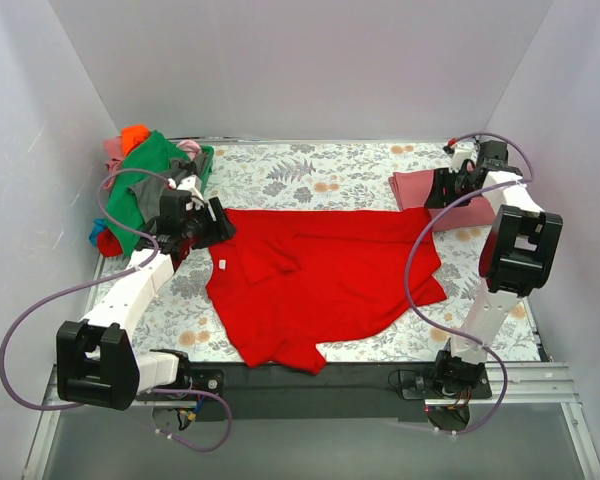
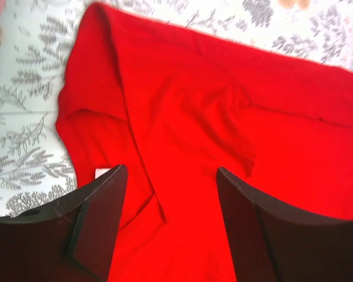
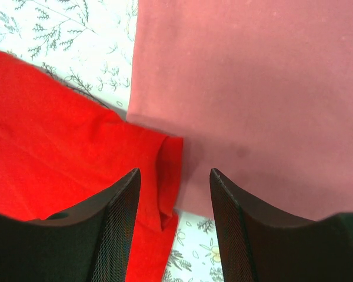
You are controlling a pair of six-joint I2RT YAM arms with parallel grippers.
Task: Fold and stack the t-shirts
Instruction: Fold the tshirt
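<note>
Top view: the red shirt (image 1: 325, 275) lies spread mid-table, long axis left to right. The left gripper (image 1: 218, 225) is at its far left corner. The right gripper (image 1: 442, 190) is at its far right corner, beside the folded rose shirt (image 1: 415, 185). Each arm is nearest its own corner.

Left wrist view: fingers (image 2: 106, 205) released, spread wide, holding nothing; red cloth lies beneath.

Right wrist view: fingers (image 3: 120, 211) released, empty, above the line where the red sleeve meets the rose shirt.

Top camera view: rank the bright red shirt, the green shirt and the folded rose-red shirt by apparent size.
1. bright red shirt
2. green shirt
3. rose-red shirt
Last two close; both partly hidden.
</note>
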